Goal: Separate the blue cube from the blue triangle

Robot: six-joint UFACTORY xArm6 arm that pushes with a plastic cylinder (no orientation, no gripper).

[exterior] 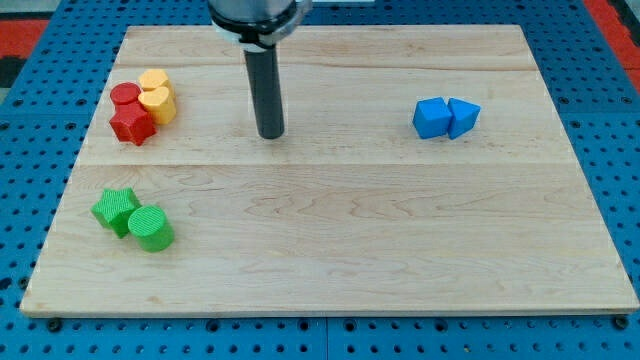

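Note:
The blue cube sits on the wooden board at the view's upper right. The blue triangle touches its right side. My tip is on the board left of centre, well to the left of the blue cube and apart from every block.
A red cylinder, a red star and two yellow blocks cluster at the upper left. A green star and a green cylinder lie at the lower left. The board rests on a blue pegboard.

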